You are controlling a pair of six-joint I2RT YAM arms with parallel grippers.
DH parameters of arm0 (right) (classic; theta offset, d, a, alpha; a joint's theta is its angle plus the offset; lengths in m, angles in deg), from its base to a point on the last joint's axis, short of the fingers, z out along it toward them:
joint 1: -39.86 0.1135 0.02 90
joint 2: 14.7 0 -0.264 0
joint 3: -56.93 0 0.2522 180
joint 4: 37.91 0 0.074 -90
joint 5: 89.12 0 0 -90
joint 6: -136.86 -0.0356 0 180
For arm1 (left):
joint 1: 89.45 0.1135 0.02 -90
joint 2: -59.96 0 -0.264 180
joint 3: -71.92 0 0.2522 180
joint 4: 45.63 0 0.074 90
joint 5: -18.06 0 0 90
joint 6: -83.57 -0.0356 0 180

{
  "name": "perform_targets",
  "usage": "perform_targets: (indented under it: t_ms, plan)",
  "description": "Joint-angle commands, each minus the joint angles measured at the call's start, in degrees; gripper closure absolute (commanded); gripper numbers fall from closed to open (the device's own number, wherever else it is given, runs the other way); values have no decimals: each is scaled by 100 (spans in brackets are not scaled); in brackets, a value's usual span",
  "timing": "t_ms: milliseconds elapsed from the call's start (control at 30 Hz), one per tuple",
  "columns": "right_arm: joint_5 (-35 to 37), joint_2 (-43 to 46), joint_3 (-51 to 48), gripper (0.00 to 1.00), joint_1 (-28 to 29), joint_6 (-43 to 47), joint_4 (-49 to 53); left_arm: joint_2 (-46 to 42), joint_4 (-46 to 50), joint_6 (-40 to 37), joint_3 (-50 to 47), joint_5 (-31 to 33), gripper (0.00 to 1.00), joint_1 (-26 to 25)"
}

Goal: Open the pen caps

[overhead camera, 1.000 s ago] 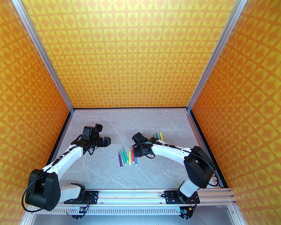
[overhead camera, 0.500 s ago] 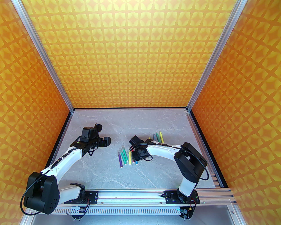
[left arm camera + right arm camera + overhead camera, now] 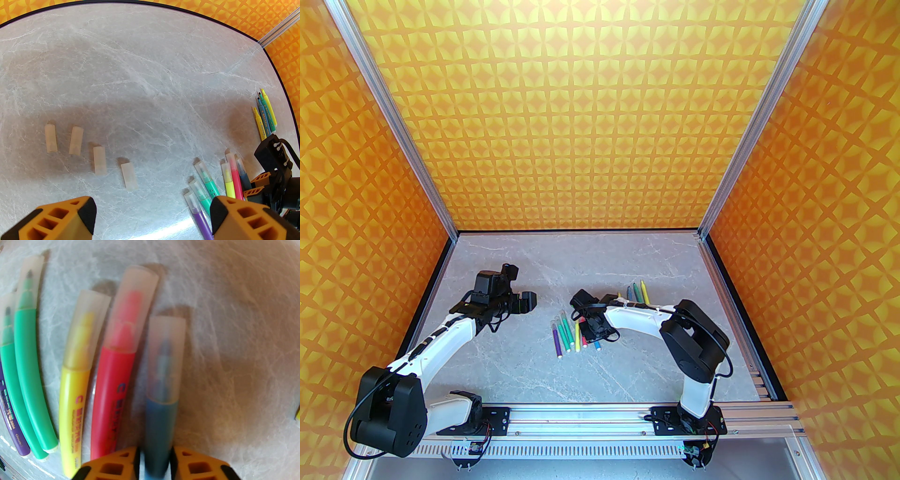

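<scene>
My right gripper [image 3: 154,462] is shut on the barrel of a blue marker [image 3: 159,422], which lies on the table at the right end of a row of capped markers [image 3: 569,335]. Its translucent pen cap [image 3: 166,357] is still on. The red marker and the yellow marker lie just to the left, then two green markers and a purple one. Several loose pen caps [image 3: 100,160] lie in a row on the table ahead of my left gripper [image 3: 152,215], which hovers open and holds nothing.
A small group of uncapped yellow, teal and blue markers [image 3: 264,114] lies at the back right, beyond the right wrist [image 3: 593,304]. Patterned orange walls [image 3: 370,262] close in the marble table [image 3: 590,375] on three sides.
The right arm swung left and down onto the right end of the marker row, and its jaws closed around the blue marker. The left arm stayed put.
</scene>
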Motion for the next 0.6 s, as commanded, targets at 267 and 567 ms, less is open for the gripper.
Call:
perform_targets:
  t_ms: [267, 567]
  plan:
    - [226, -222, -195, 100, -39, -19, -456, -86, -245, -47, -177, -162, 15, -23]
    - [-1460, 1438, -822, 100, -39, 702, -1794, 72, -489, 68, -75, -1585, 15, -23]
